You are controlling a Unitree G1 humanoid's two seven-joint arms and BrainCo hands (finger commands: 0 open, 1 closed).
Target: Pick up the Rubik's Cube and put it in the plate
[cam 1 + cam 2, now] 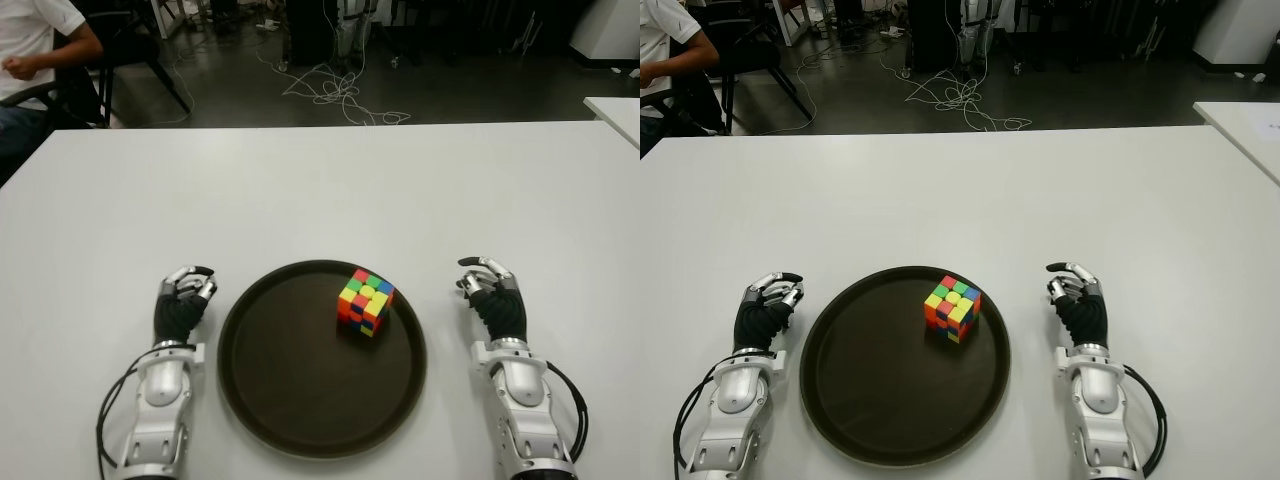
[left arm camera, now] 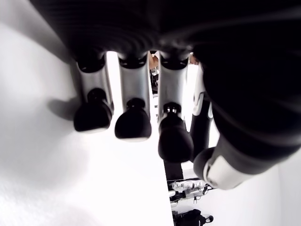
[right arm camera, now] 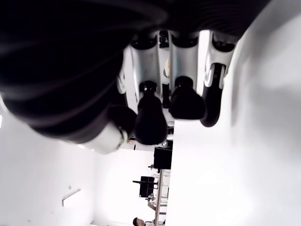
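Left eye view shows the Rubik's Cube (image 1: pixel 366 302) already inside the plate (image 1: pixel 270 400), sitting on the dark floor of the dish toward the side nearer the right hand (image 1: pixel 493 296), tilted so that one corner faces the robot. Neither hand touches it. The right hand shows just beside the plate's rim on the white table (image 1: pixel 320 190), its fingers (image 3: pixel 187 102) loosely curled with nothing between them; the right wrist view confirms the palm is empty. The left hand (image 1: pixel 184 301) shows just beside the opposite rim, its fingers (image 2: pixel 133 125) likewise curled loosely around nothing, fingertips close to the tabletop.

Judged from this layout, the placing is done: the cube lies off-centre toward the right hand, which suggests that hand set it down and let go. The two hands flank the dish symmetrically, apart from it, a sensible resting posture that keeps the fingers clear of the rim and the cube undisturbed.

Beyond the far edge of the table a person (image 1: pixel 30 50) sits on a chair, and cables (image 1: pixel 335 95) lie on the floor
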